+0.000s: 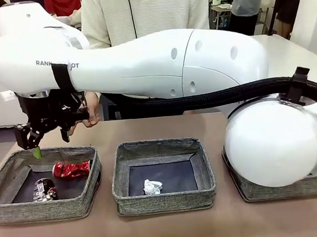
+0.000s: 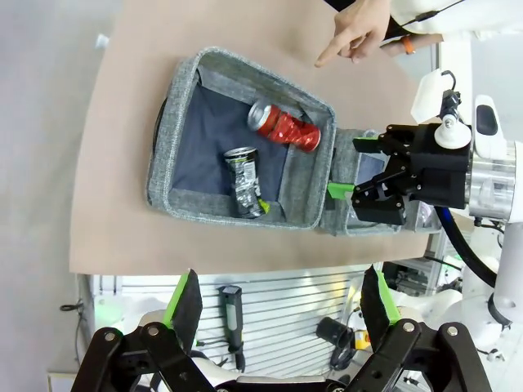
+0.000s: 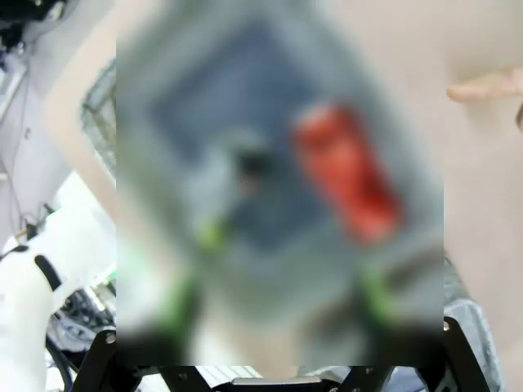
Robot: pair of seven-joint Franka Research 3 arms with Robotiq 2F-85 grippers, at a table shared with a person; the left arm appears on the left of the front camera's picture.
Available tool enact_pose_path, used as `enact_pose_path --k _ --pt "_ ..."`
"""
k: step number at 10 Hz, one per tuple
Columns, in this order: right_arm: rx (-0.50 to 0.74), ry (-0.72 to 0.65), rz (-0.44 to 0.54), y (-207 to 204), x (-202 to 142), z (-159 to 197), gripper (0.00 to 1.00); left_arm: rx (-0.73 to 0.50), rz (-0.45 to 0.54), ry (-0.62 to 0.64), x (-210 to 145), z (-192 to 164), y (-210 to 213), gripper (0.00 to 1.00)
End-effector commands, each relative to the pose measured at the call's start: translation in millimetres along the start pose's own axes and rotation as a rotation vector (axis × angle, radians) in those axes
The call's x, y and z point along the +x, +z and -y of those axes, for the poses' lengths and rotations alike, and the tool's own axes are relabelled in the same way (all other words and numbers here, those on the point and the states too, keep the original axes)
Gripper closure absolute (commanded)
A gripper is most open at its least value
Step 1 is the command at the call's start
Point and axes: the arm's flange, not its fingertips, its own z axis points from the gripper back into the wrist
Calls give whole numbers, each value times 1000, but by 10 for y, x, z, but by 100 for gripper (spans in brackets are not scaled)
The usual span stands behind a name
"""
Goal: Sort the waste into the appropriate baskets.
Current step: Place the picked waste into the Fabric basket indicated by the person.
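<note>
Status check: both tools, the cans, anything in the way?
Right tool open, empty, above left basket. Left tool open, clear of table. Red can, dark can inside it. Person's hand close behind.

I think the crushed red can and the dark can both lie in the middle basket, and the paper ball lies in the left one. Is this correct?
Not quite: it is the reverse. The front view shows the crushed red can and the dark can in the left basket, and the paper ball in the middle basket.
</note>
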Motion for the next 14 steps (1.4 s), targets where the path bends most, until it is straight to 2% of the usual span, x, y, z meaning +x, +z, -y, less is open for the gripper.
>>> enact_pose_path --k 1,4,5,6,7,8,10,11,12,13,14 --pt "24 18 -19 72 128 11 0 7 -10 1 -23 -17 22 0" --pt "32 -45 -27 256 -129 88 0 7 -10 1 -23 -17 22 0" --pt "2 -107 -43 467 -489 151 0 7 -10 1 -23 -17 22 0" --pt "-23 -112 -35 593 -771 184 0 7 -10 1 -23 -17 22 0" --pt "-159 -172 -20 742 -1316 209 0 7 -10 1 -23 -17 22 0" --pt "-155 -264 20 847 -1822 264 0 7 -10 1 -23 -17 22 0" --pt "11 -496 -3 954 -2610 443 0 7 -10 1 -23 -17 22 0" --pt "53 -551 20 955 -2942 615 0 7 -10 1 -23 -17 22 0" --pt "78 -579 34 908 -3133 775 0 7 -10 1 -23 -17 22 0" --pt "112 -616 48 831 -3185 908 0 7 -10 1 -23 -17 22 0" --pt "139 -789 -196 818 -2819 698 0 7 -10 1 -23 -17 22 0"
